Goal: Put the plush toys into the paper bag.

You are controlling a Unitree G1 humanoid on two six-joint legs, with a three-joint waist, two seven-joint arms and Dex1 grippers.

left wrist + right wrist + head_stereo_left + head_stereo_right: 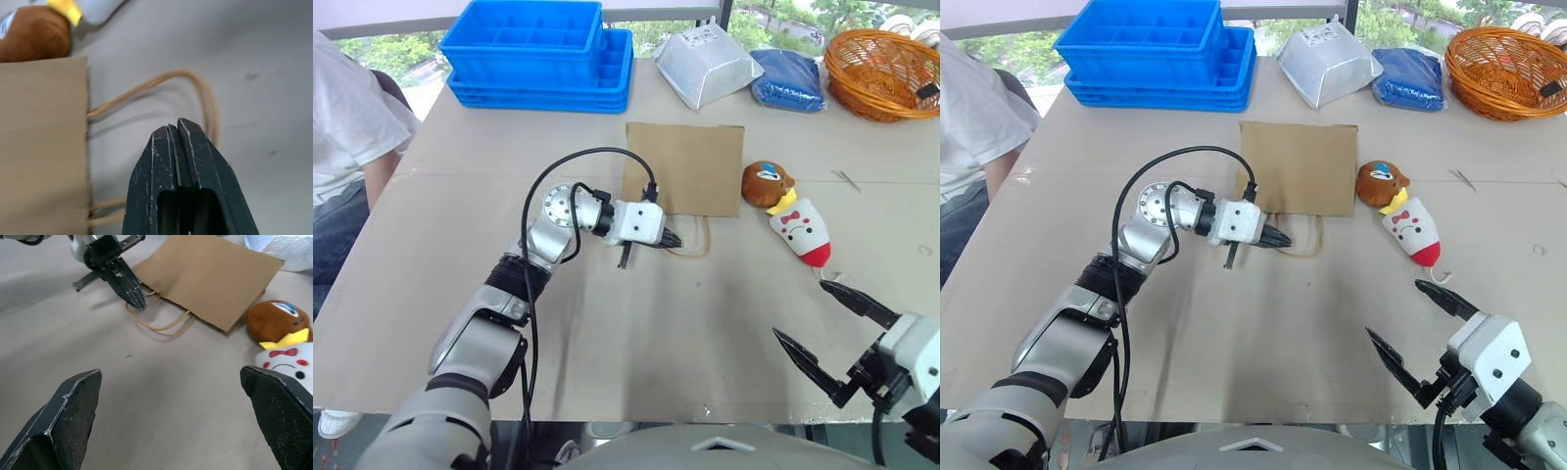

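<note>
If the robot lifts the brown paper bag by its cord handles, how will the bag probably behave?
The paper bag lies folded flat, so it probably is light and will hang limp, its mouth staying closed. The cord handles look thin and loose, so they may bend and slip. The left gripper looks shut beside them.

2 stacked blue trays (pixel 540 54), a white pouch (pixel 707 64), a blue packet (pixel 788 80), a wicker basket (pixel 881 73).
</note>
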